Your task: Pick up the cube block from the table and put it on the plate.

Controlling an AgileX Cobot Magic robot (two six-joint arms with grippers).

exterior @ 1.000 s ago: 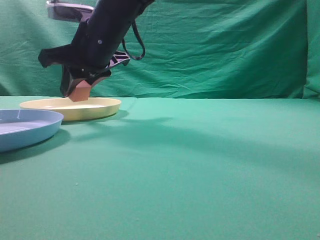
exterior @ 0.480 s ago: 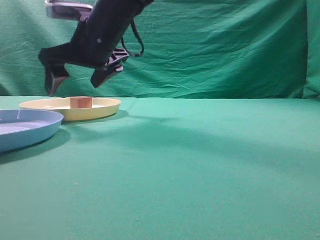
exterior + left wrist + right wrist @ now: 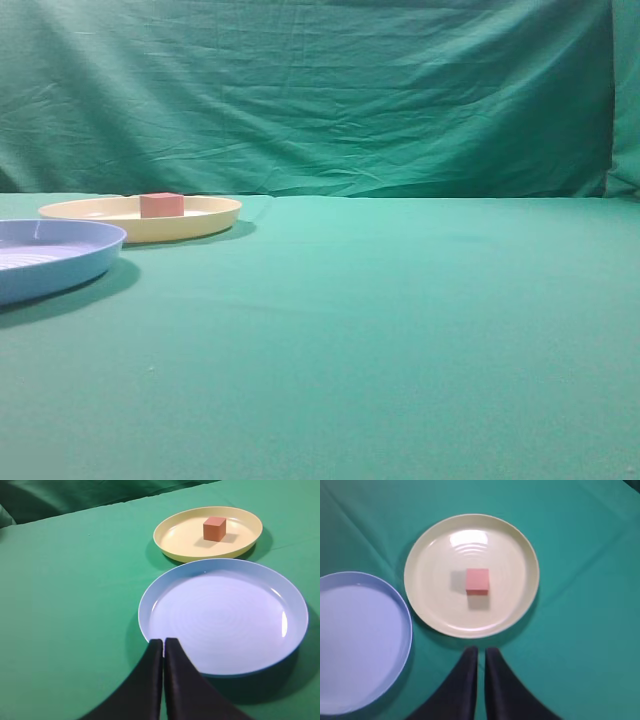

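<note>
Right wrist view: cube block sits mid-plate (flat, untouched); right gripper and left gripper both closed, empty.

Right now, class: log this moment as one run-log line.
cube block: resting on plate | left gripper: shut, empty | right gripper: shut, empty, above plate | blue plate: empty

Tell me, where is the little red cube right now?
The cube block sits near the middle of the cream plate, far left in the exterior view, beside the blue plate.
</note>
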